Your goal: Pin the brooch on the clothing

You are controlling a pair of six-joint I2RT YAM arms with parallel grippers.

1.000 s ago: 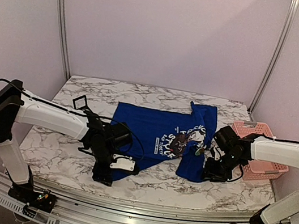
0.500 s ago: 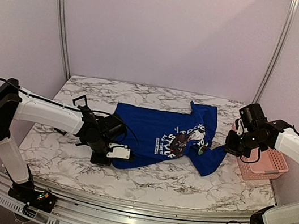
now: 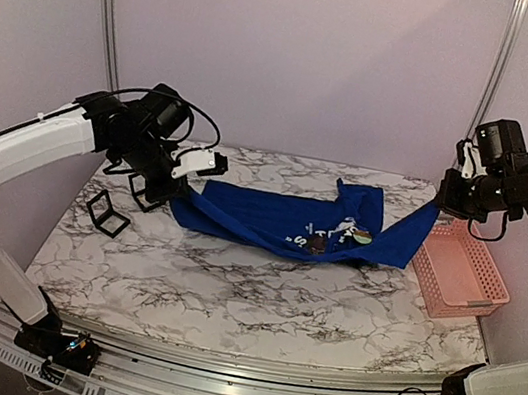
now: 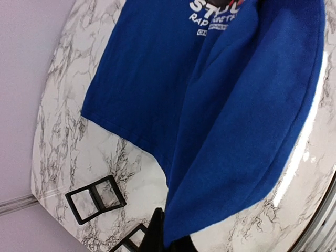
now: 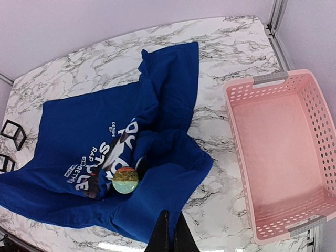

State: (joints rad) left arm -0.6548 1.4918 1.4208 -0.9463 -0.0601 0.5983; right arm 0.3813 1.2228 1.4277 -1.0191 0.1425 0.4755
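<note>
The clothing (image 3: 271,217), a royal-blue T-shirt with white lettering, hangs stretched between both raised arms and sags onto the marble in the middle. My left gripper (image 3: 181,184) is shut on its left edge; in the left wrist view the cloth (image 4: 236,121) drapes from the dark fingers (image 4: 155,235). My right gripper (image 3: 441,202) is shut on the right edge, and its fingers (image 5: 164,233) pinch blue fabric (image 5: 157,194). The brooch (image 5: 125,180), a small round disc banded gold and pale green, lies in a fold beside the print, also visible from above (image 3: 362,238).
A pink slatted basket (image 3: 433,277) stands at the right edge of the marble table (image 3: 256,308), below the right arm (image 5: 229,105). Two small black square boxes (image 3: 107,213) (image 4: 95,198) sit at the left near the left gripper. Metal frame posts rise at the back corners.
Both grippers closed on the shirt's edges and rose up and outward. The shirt went from lying flat to hanging stretched between them, and the brooch rode along on it.
</note>
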